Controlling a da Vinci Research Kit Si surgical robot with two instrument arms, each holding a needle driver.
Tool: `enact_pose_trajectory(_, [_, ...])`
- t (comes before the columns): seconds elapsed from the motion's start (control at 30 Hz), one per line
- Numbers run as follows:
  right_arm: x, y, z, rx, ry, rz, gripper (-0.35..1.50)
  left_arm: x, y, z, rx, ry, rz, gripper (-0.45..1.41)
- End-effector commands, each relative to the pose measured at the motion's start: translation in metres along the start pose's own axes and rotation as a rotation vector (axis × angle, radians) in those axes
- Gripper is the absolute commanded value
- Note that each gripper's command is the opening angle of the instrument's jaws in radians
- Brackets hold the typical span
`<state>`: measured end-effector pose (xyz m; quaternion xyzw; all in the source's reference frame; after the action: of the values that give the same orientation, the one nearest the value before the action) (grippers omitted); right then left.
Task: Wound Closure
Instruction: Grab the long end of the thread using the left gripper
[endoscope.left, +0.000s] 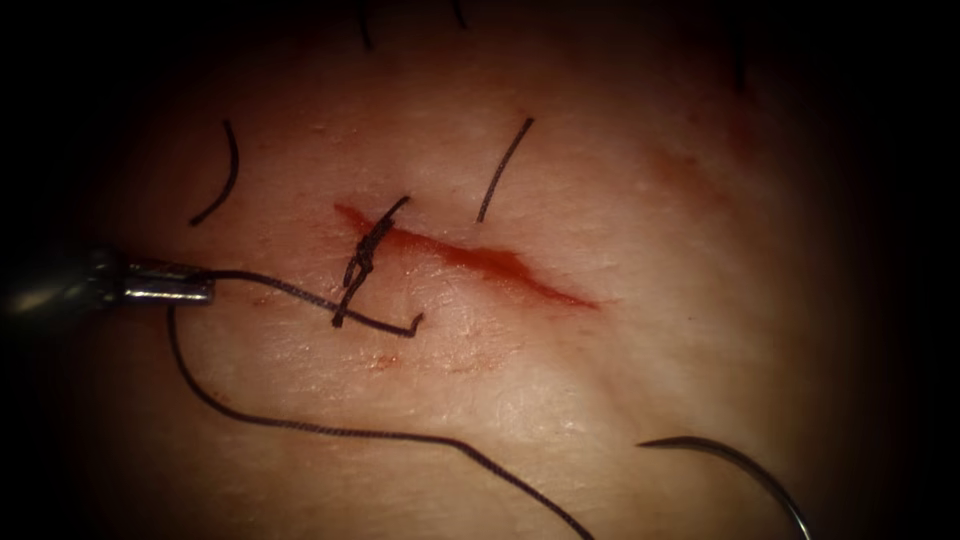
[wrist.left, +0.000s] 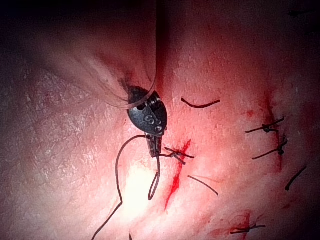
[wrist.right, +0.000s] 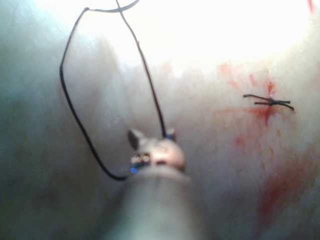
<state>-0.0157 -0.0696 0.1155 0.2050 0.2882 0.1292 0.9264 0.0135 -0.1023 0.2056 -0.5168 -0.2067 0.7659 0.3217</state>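
Here the left tool (endoscope.left: 185, 290) has its jaws closed on the thread (endoscope.left: 340, 430) just left of the cut (endoscope.left: 480, 262), the strand running from its tip rightward past the knot (endoscope.left: 365, 255) on the cut's left end to a hooked end below the cut. Farther off, right and nearer the viewer, the needle (endoscope.left: 735, 462) lies free on the tissue (endoscope.left: 620, 180), a thin dark arc, point toward the left. In its wrist view the right tool (wrist.right: 151, 136) seems narrowly open beside the thread, though I cannot tell for sure.
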Motion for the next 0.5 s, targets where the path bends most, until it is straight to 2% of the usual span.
enact_pose_trajectory(0.03, [0.0011, 0.0, 0.0006, 0.015, 0.038, 0.01, 1.48, -0.0009, 0.0003, 0.0008, -0.003, 0.0, -0.001, -0.45])
enact_pose_trajectory(0.13, [0.0041, 0.0021, -0.0005, 0.002, 0.179, 0.041, 1.41, -0.001, 0.0008, 0.0012, -0.006, 0.002, 0.0, -0.45])
enact_pose_trajectory(0.17, [0.0056, 0.0033, -0.0008, -0.024, 0.244, 0.053, 1.4, -0.0011, 0.001, 0.0014, -0.009, 0.003, 0.0, -0.45])
enact_pose_trajectory(0.27, [0.0101, 0.0062, -0.0006, -0.063, 0.358, 0.092, 1.41, -0.001, 0.0019, 0.0021, -0.019, 0.006, -0.001, -0.45])
enact_pose_trajectory(0.33, [0.0129, 0.0079, 0.0002, -0.083, 0.414, 0.115, 1.4, -0.0009, 0.0025, 0.0024, -0.018, 0.007, -0.003, -0.45])
enact_pose_trajectory(0.43, [0.018, 0.0106, 0.0027, -0.106, 0.487, 0.146, 1.4, -0.0007, 0.0036, 0.0026, -0.02, 0.009, -0.004, -0.45])
enact_pose_trajectory(0.5, [0.0205, 0.0118, 0.0044, -0.122, 0.531, 0.146, 1.4, -0.0006, 0.0044, 0.0028, -0.017, 0.009, -0.005, -0.45])
